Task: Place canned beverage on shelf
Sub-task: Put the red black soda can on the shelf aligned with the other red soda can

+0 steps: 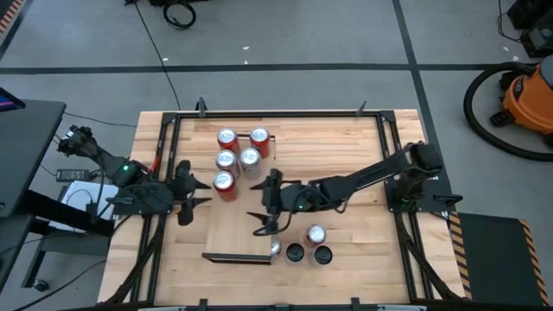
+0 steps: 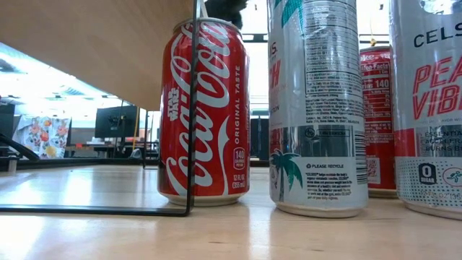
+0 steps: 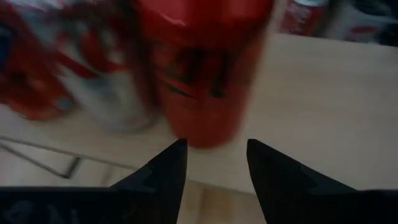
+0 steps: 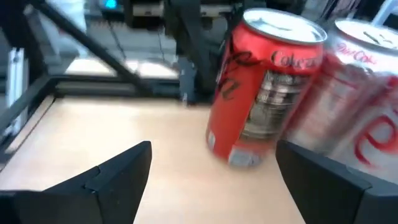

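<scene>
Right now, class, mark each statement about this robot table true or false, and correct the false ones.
1. The right gripper holds a can. False: it is open and empty, with a red can just ahead of it.
2. The left gripper is open, with its tips just short of a red can. True.
3. The Coca-Cola can in the low view lies on its side. False: it stands upright on the table.
4. An orange vacuum stands on the floor beyond the table. True.
</scene>
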